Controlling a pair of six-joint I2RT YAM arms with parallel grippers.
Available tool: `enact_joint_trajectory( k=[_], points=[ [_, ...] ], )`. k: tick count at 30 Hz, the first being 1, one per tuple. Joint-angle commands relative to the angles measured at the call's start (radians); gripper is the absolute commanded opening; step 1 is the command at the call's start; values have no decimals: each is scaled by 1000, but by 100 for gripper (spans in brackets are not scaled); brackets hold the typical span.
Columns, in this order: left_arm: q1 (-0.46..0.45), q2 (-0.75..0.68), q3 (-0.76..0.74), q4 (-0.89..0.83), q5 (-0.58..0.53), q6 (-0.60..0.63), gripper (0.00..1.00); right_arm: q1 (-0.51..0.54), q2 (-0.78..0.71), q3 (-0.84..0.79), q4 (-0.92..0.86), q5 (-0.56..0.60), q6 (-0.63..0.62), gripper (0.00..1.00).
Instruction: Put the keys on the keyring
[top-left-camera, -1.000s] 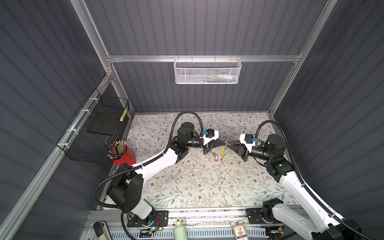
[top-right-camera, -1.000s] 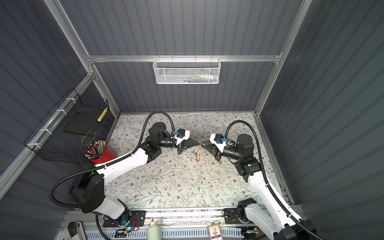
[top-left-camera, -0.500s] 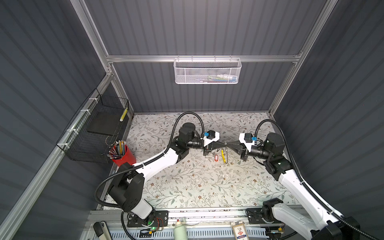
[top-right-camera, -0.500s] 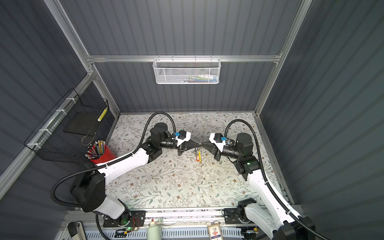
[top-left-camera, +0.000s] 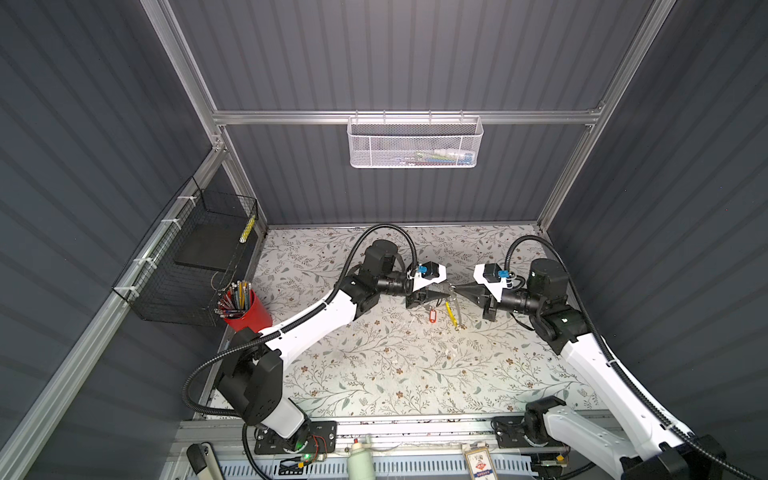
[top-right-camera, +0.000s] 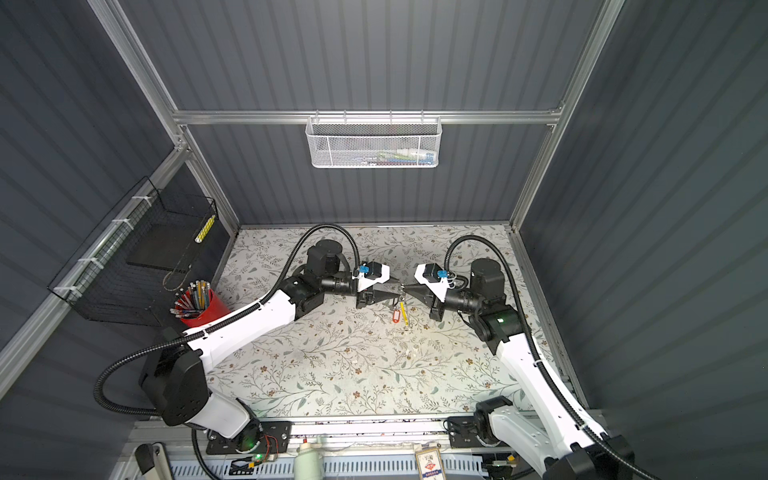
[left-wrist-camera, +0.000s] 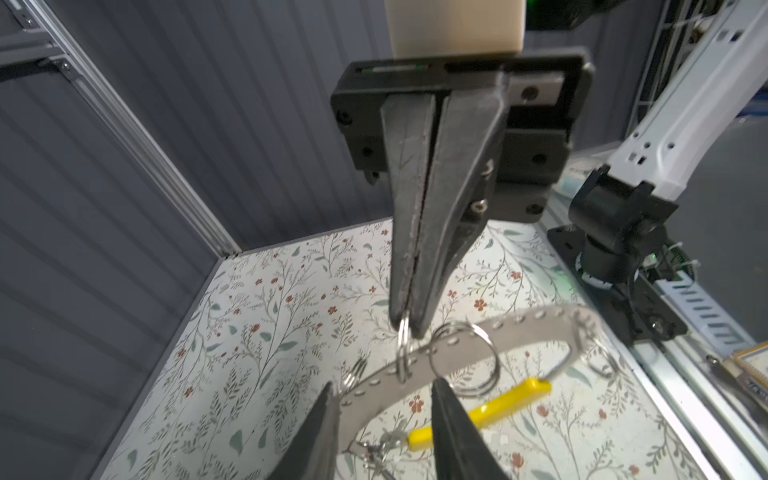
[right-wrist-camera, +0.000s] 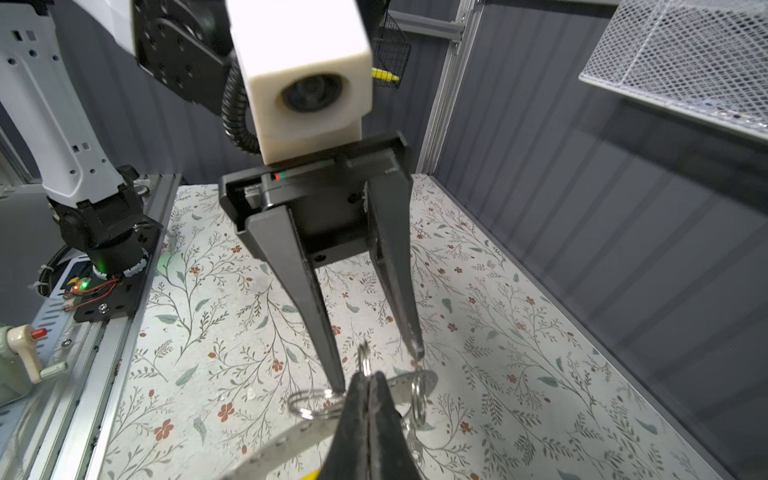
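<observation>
The keyring (left-wrist-camera: 532, 328) is a grey studded band with a yellow segment (left-wrist-camera: 490, 407), held in the air between both grippers. My right gripper (right-wrist-camera: 369, 376) is shut on a small split ring (left-wrist-camera: 403, 338) threaded on that band. My left gripper (left-wrist-camera: 384, 386) is open, its fingers (left-wrist-camera: 328, 428) either side of the band. In both top views the two grippers meet tip to tip, left (top-left-camera: 445, 293) and right (top-left-camera: 458, 289). A key's red tag (top-left-camera: 433, 314) lies on the table and the yellow segment (top-right-camera: 403, 311) hangs below them. Metal key parts (left-wrist-camera: 382, 446) dangle under the band.
A red cup of pencils (top-left-camera: 245, 309) stands at the table's left edge under a black wire basket (top-left-camera: 195, 266). A white mesh basket (top-left-camera: 415, 143) hangs on the back wall. A metal rail (top-left-camera: 415, 428) runs along the front edge.
My left gripper has opened and let go of the keyring band. My right gripper has closed on the small split ring. Both arms stay close together over the table's middle.
</observation>
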Motion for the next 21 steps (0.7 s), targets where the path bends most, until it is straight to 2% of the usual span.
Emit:
enact_joint_trajectory(
  k=[1,7,21],
  points=[
    [-16,-32,83,-239,-109,176,38,-3,15,61,-169,41,-88,0],
    [-34,-8,159,-334,-107,224,35,0,35,99,-227,66,-125,0],
    [-49,63,252,-370,-60,182,28,22,29,100,-208,87,-115,0]
  ],
)
